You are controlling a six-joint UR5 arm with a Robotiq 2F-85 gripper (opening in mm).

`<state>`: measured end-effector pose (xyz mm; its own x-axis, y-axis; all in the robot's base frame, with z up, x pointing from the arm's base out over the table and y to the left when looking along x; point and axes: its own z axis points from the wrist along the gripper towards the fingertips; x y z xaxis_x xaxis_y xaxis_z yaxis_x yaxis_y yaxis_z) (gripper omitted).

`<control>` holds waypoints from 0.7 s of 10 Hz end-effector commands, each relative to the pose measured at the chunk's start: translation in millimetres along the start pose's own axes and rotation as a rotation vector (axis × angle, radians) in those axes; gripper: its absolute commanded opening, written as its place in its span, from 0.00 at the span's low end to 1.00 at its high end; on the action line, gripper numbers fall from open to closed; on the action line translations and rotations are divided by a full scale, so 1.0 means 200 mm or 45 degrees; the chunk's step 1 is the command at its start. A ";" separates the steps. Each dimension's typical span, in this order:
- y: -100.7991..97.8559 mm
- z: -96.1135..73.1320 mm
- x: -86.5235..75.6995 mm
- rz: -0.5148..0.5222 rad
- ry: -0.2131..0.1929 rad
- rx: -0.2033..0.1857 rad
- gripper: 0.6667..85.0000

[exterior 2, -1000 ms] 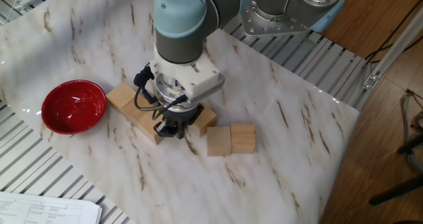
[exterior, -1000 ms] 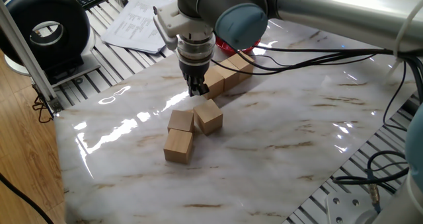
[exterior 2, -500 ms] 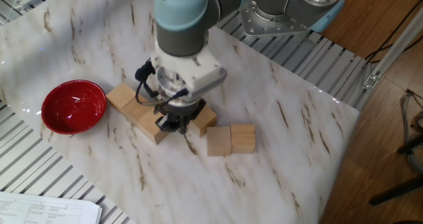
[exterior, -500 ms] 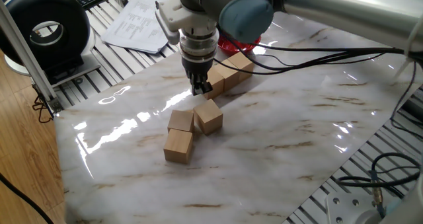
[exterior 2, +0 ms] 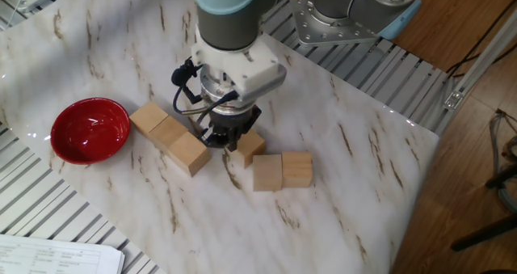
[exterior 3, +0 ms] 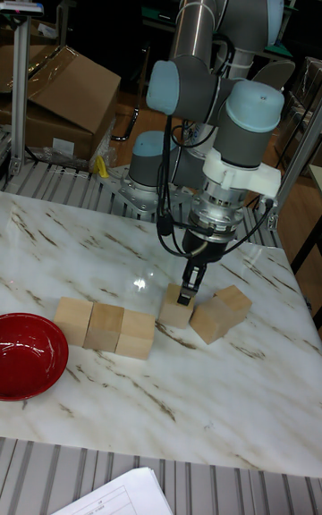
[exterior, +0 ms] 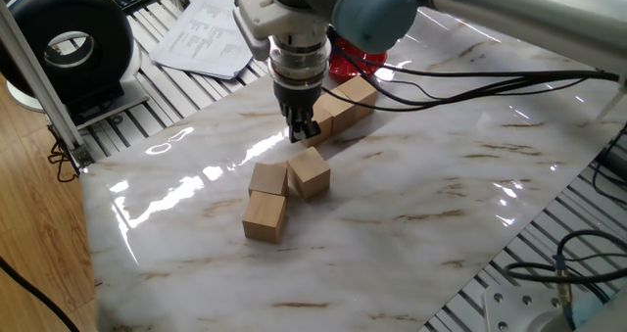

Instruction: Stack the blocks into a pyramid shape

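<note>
Marble-patterned bench (exterior: 441,205) is carrying everything, with the arm (exterior 3: 210,77) reaching down over its middle. Beside the row's far end, the red bowl (exterior 2: 89,130) is sitting, not part of the job. Three blocks are lying in a touching row (exterior 2: 170,137), reading as the pyramid's base course. The other three blocks are lying loose nearby: a touching pair (exterior 2: 283,171) and a single block (exterior 2: 249,145) just beside the row's near end. No block is resting on another, so, in my judgement, only the base is done and the two-block second tier and the cap are outstanding. The gripper (exterior: 304,128) is hanging low between the row's end and the single block; its fingers appear close together with nothing between them, though whether it is fully clenched I cannot tell.
</note>
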<state>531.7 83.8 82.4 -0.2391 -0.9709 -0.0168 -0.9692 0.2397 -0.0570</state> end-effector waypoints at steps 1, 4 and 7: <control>-0.04 0.00 -0.01 -0.111 -0.018 0.043 0.16; -0.10 0.06 -0.05 -0.238 -0.077 0.077 0.62; -0.08 0.07 0.03 -0.321 -0.006 0.056 0.92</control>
<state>547.0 81.8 71.6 -0.0429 -0.9988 -0.0231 -0.9934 0.0451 -0.1058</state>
